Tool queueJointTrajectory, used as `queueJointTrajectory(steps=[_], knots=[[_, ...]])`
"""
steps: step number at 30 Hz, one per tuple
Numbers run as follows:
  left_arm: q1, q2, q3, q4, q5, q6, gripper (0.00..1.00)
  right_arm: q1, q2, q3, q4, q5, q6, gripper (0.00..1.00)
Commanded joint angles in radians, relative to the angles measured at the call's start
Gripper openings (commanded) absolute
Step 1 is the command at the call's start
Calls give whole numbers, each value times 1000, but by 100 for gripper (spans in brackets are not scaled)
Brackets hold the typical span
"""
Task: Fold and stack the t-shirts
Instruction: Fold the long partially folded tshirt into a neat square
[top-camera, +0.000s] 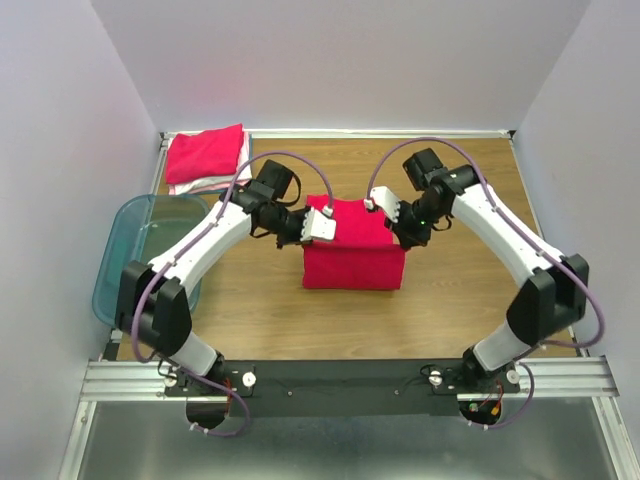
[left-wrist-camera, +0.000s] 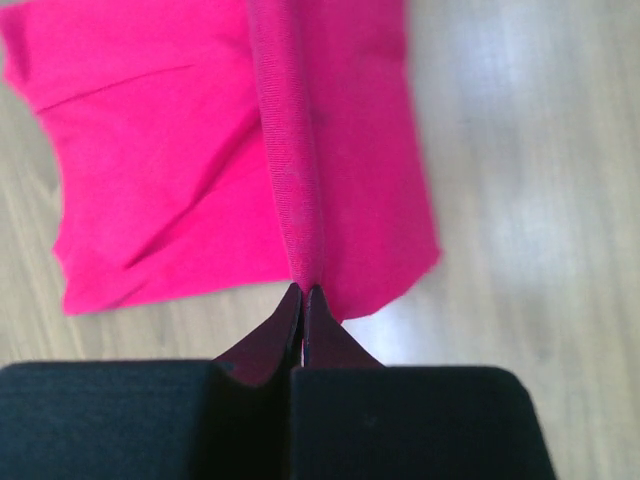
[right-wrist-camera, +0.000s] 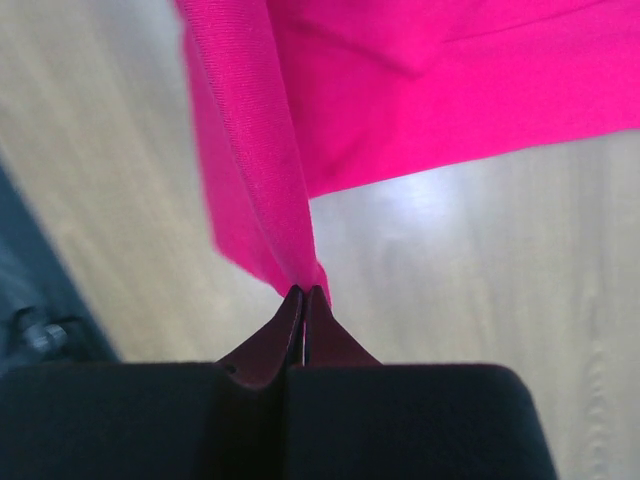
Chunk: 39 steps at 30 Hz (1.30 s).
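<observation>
Mid-fold: left gripper (top-camera: 322, 226) and right gripper (top-camera: 381, 206) both clamped the red t-shirt (top-camera: 355, 258) edge; next likely needed a synced fold-over.

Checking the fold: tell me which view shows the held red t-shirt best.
Top external: the whole red t-shirt shows, held by the left tool and right tool. The left wrist view shows only a pinched fold and cloth below; the right wrist only a pinched corner.
</observation>
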Motion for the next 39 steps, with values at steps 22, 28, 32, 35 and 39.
queueJointTrajectory(steps=[22, 28, 32, 35, 39], knots=[[158, 632, 378, 152, -44, -24, 0, -159, 725, 404, 149, -92, -72, 0], [107, 551, 211, 180, 5, -49, 0, -138, 597, 161, 210, -122, -28, 1], [60, 404, 42, 207, 45, -73, 0, -115, 418, -27, 230, -159, 1, 0], [21, 292, -79, 217, 76, -105, 0, -103, 318, -145, 236, -199, 44, 1], [-25, 163, -190, 220, 104, -147, 0, -89, 163, -242, 227, -250, 120, 4]])
